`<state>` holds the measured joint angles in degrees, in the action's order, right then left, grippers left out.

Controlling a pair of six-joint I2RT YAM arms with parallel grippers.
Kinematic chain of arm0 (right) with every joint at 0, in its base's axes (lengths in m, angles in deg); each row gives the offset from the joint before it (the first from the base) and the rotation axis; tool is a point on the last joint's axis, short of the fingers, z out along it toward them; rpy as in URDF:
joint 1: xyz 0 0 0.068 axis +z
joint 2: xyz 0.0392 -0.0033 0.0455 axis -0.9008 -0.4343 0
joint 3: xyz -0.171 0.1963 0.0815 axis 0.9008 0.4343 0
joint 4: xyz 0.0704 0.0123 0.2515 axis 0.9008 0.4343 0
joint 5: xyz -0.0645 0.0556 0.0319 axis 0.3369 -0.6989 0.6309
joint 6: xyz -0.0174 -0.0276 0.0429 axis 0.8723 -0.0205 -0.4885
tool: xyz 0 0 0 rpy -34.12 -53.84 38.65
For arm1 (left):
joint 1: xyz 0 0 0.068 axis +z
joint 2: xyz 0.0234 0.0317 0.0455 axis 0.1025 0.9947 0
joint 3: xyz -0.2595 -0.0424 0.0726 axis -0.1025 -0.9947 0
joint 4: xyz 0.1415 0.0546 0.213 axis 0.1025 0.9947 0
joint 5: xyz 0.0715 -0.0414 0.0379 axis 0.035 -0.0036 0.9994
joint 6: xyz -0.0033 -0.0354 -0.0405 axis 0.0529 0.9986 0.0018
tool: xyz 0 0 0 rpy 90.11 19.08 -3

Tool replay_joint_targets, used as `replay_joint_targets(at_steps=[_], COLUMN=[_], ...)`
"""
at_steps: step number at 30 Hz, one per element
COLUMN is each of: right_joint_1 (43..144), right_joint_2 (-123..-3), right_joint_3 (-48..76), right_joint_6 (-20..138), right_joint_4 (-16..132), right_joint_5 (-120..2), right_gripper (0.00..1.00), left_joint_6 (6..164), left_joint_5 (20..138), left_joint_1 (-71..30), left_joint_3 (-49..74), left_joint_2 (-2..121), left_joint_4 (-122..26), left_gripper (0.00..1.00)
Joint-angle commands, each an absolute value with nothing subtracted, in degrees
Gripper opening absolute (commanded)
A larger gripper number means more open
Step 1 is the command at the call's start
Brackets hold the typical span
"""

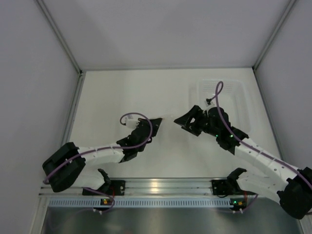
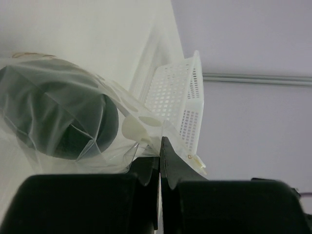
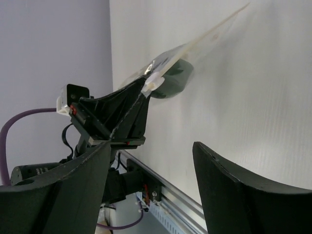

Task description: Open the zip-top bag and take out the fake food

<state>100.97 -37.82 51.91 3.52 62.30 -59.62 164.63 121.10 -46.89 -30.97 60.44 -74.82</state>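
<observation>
The zip-top bag [image 2: 97, 122] is clear crinkly plastic with white spots. The dark green fake food [image 2: 53, 112] sits inside it. My left gripper [image 2: 160, 146] is shut on the bag's edge, near a small white slider tab [image 2: 197, 163]. In the right wrist view the left gripper [image 3: 141, 97] holds the bag [image 3: 204, 36] up off the table, with the fake food [image 3: 173, 80] hanging inside. My right gripper [image 3: 152, 146] is open and empty, a short way from the bag. In the top view the left gripper [image 1: 156, 122] and the right gripper [image 1: 183, 119] face each other.
A white perforated tray [image 1: 222, 97] stands at the back right, behind the right gripper; it also shows in the left wrist view [image 2: 178, 102]. White walls close the table on three sides. A metal rail [image 1: 156, 186] runs along the near edge.
</observation>
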Motion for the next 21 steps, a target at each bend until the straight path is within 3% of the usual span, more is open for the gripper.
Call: replay_joint_targets(at_steps=[1,12,21], right_joint_1=[98.89,98.63,98.36], right_joint_2=[-40.38,-45.4,-49.97], right_joint_3=[51.73,47.86,42.76], right_joint_6=[2.52,11.22,10.6], right_joint_4=[55.46,50.37,56.16], right_joint_5=[-65.91,-65.48,-64.95], right_gripper=[0.69,0.69,0.61], left_joint_6=[160.04,161.62,158.37], left_joint_5=[121.61,118.52,118.53], left_joint_1=[-47.12,-47.12,-47.12], left_joint_3=[-30.0,-31.66,-31.31], left_joint_2=[57.79,55.24,53.3], left_joint_4=[-79.25,-79.16,-79.16], left_gripper=[0.0,0.0,0.0])
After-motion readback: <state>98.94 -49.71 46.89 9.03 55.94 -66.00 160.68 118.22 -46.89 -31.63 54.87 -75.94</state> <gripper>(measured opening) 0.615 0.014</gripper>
